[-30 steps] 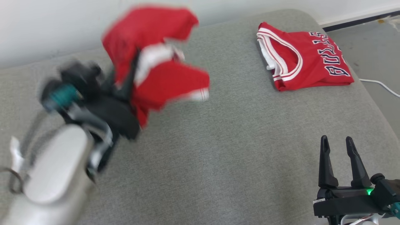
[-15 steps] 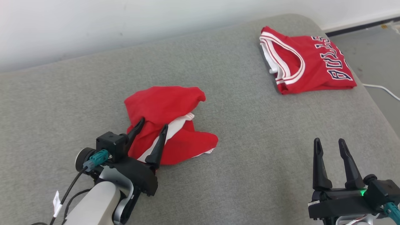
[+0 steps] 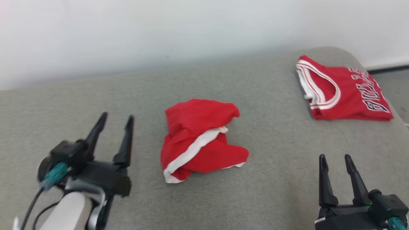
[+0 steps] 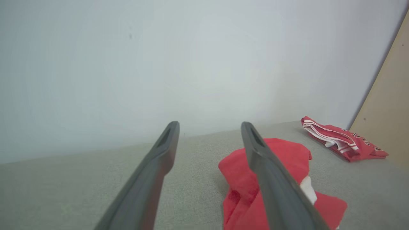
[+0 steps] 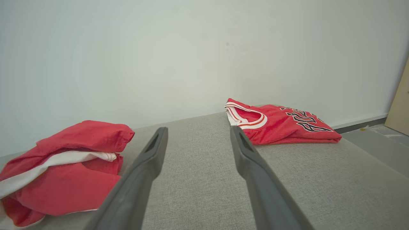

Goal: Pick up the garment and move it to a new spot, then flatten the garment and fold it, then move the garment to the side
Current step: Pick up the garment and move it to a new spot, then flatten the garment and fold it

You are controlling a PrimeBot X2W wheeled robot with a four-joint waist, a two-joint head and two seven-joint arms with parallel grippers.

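Two red pieces of clothing lay on the grey cushion [image 3: 255, 198] in the head view. The crumpled garment [image 3: 201, 140], red with a white band, sat in a heap near the cushion's middle. A folded jersey [image 3: 345, 92] with dark lettering lay at the far right corner. The left gripper [image 3: 117, 116] hovered to the left of the garment, apart from it, fingers spread and holding nothing. The right gripper [image 3: 335, 157] stood by the near right corner, fingers likewise spread and empty.

From the left wrist view, the left gripper [image 4: 210, 125] showed a wide gap between its two fingers, with bare cushion [image 4: 198, 179] between them. The garment [image 4: 290, 156] lay past the right-hand finger, partly hidden by it, and the jersey [image 4: 345, 145] lay farther off near a tan panel [image 4: 389, 111].

From the right wrist view, the right gripper [image 5: 198, 128] was also parted over bare cushion [image 5: 198, 179]. The garment [image 5: 64, 169] lay at the left, the jersey [image 5: 281, 123] beyond the right finger at the cushion's edge, both clear of the fingers.
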